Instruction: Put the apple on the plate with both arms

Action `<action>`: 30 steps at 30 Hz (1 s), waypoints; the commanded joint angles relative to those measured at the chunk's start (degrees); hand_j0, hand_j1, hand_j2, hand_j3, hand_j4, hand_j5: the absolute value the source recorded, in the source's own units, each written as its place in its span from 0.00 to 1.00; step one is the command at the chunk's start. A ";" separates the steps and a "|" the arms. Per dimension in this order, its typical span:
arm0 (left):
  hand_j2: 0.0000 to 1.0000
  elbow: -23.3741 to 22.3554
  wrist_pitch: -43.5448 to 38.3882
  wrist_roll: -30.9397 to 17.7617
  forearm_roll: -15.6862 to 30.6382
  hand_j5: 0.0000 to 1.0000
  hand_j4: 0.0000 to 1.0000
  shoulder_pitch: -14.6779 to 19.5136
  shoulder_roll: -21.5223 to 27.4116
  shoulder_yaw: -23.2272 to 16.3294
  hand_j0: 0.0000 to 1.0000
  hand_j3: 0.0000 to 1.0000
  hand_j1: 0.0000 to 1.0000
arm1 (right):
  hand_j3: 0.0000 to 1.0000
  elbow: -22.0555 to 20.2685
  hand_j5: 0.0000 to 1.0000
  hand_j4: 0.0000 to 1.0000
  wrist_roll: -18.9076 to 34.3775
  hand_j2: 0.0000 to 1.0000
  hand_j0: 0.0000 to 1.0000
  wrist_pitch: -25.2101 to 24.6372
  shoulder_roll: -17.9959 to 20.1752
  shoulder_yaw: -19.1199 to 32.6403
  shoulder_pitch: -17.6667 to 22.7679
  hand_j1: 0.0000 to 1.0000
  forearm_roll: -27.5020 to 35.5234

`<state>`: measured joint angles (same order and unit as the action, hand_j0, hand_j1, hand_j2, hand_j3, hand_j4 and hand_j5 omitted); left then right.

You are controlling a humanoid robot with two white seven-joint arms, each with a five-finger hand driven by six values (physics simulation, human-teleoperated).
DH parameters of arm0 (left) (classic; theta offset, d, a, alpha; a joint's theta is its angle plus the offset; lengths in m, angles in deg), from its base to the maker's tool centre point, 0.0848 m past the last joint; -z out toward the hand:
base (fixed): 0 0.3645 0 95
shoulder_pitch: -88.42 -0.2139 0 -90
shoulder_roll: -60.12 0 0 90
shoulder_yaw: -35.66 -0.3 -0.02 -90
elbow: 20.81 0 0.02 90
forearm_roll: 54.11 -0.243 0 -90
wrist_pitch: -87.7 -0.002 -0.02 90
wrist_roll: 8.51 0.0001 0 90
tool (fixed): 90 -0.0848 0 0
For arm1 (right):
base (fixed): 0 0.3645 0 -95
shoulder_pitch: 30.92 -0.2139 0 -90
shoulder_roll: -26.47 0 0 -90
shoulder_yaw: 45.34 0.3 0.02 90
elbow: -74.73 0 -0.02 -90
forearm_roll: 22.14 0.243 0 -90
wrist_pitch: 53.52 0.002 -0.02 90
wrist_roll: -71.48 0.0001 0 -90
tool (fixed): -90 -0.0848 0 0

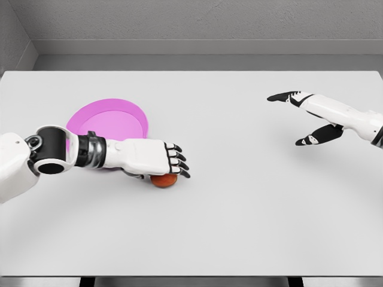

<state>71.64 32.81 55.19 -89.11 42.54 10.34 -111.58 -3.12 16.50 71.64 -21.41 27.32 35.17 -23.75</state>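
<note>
1 apple (164, 180) under left fingers (177, 159).

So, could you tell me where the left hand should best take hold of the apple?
Probably around its round middle, from above: the apple lies on the table just right of the plate, with the left hand directly over it.

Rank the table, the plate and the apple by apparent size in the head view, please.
1. table
2. plate, partly hidden by the left arm
3. apple, mostly covered by the left hand, yet clearly smallest
</note>
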 commanded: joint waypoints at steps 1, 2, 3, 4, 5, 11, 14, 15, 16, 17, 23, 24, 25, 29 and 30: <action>0.94 -0.07 -0.10 0.03 0.19 0.94 0.94 -0.09 -0.05 0.11 0.94 0.94 0.94 | 1.00 -0.01 1.00 1.00 -0.03 1.00 1.00 -0.16 0.06 -0.06 0.00 1.00 0.47; 0.94 -0.07 -0.10 0.03 0.19 0.94 0.94 -0.09 -0.13 0.02 0.94 0.94 0.94 | 1.00 -0.01 1.00 1.00 -0.03 1.00 1.00 -0.16 0.06 -0.06 0.00 1.00 0.47; 0.93 -0.25 -0.10 -0.06 0.19 0.93 0.93 -0.09 -0.13 0.02 0.93 0.93 0.93 | 1.00 -0.02 1.00 1.00 -0.03 1.00 1.00 -0.16 0.06 -0.06 0.17 1.00 0.47; 0.93 -0.34 -0.10 -0.06 0.11 0.93 0.93 -0.17 -0.14 0.02 0.93 0.93 0.93 | 1.00 -0.01 1.00 1.00 -0.03 1.00 1.00 -0.16 0.06 -0.06 0.26 1.00 0.38; 0.92 -0.42 -0.10 0.02 0.02 0.92 0.92 -0.18 -0.14 -0.06 0.92 0.92 0.92 | 1.00 -0.10 1.00 1.00 -0.03 1.00 1.00 -0.16 0.06 0.03 0.18 1.00 0.38; 0.85 -0.60 -0.10 -0.06 -0.77 0.85 0.85 -0.18 -0.22 -0.15 0.85 0.85 0.85 | 1.00 -0.10 1.00 1.00 -0.03 1.00 1.00 -0.16 0.06 -0.06 0.26 1.00 0.47; 0.84 -0.60 -0.10 -0.06 -0.77 0.84 0.84 -0.26 -0.22 -0.24 0.84 0.84 0.84 | 1.00 -0.02 1.00 1.00 -0.03 1.00 1.00 -0.16 0.06 -0.06 0.26 1.00 0.47; 0.84 -0.51 -0.10 -0.06 -0.77 0.84 0.84 -0.26 -0.22 -0.24 0.84 0.84 0.84 | 1.00 -0.10 1.00 1.00 -0.03 1.00 1.00 -0.16 0.06 0.03 0.18 1.00 0.47; 0.84 -0.51 -0.10 -0.06 -0.77 0.84 0.84 -0.26 -0.22 -0.24 0.84 0.84 0.84 | 1.00 -0.10 1.00 1.00 -0.03 1.00 1.00 -0.16 0.06 -0.06 0.26 1.00 0.38; 0.84 -0.51 -0.10 -0.06 -0.77 0.84 0.84 -0.26 -0.22 -0.24 0.84 0.84 0.84 | 1.00 -0.10 1.00 1.00 -0.03 1.00 1.00 -0.16 0.06 0.03 0.26 1.00 0.47; 0.81 -0.51 -0.10 -0.06 -0.77 0.81 0.81 -0.26 -0.22 -0.24 0.81 0.81 0.81 | 1.00 -0.01 1.00 1.00 -0.03 1.00 1.00 -0.16 0.06 -0.06 0.35 1.00 0.47; 0.76 -0.51 -0.10 -0.06 -0.77 0.76 0.76 -0.26 -0.22 -0.24 0.76 0.76 0.76 | 1.00 -0.02 1.00 1.00 -0.03 1.00 1.00 -0.16 0.06 0.03 0.35 1.00 0.47; 0.74 -0.51 -0.10 -0.15 -0.77 0.74 0.74 -0.26 -0.22 -0.24 0.74 0.74 0.74 | 1.00 -0.01 1.00 1.00 -0.03 1.00 1.00 -0.16 0.06 0.03 0.35 1.00 0.38; 0.71 -0.34 -0.10 -0.15 -0.77 0.71 0.71 -0.26 -0.22 -0.24 0.71 0.71 0.71 | 1.00 0.78 1.00 1.00 -0.03 1.00 1.00 -0.16 0.06 0.03 0.26 1.00 0.38; 0.70 -0.34 -0.10 -0.24 -0.77 0.70 0.70 -0.26 -0.22 -0.24 0.70 0.70 0.70 | 1.00 0.78 1.00 1.00 -0.03 1.00 1.00 -0.16 0.06 0.03 0.26 1.00 0.38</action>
<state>71.27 32.81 54.98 -90.15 42.28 10.09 -111.86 -2.59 16.50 71.64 -21.41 27.32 35.52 -23.81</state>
